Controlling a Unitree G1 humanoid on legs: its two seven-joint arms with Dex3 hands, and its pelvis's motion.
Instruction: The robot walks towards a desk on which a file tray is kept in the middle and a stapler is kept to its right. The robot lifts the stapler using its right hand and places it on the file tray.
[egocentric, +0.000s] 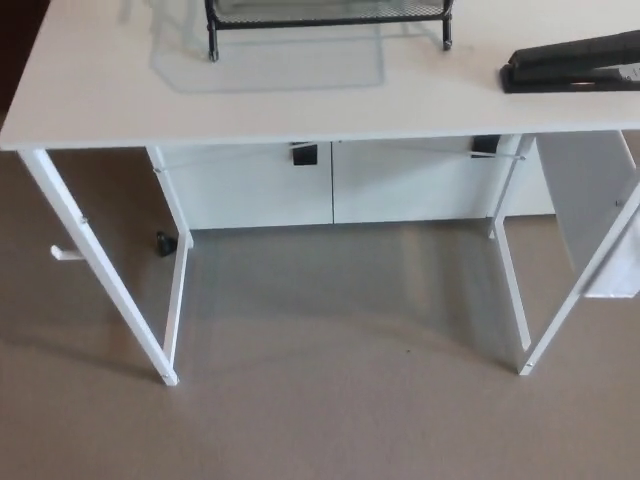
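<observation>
Lying on desk (300, 100) rt of file tray (330, 20), stapler (575, 62), robot hand unseen (grip can't tell)

Place: I read this as an office.
Signs I see: white desk (300, 110), mesh file tray (330, 15), black stapler (575, 62), cabinets (400, 185) behind.

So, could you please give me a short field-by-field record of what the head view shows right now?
desk: white top, thin white legs, seen from above
file tray: black wire mesh, top middle of the desk, cut off by the picture's top edge
stapler: black, lying flat on the desk, to the right of the tray and apart from it
cabinet: white, behind the desk
robot hands: neither in view
task state: stapler not yet lifted
</observation>
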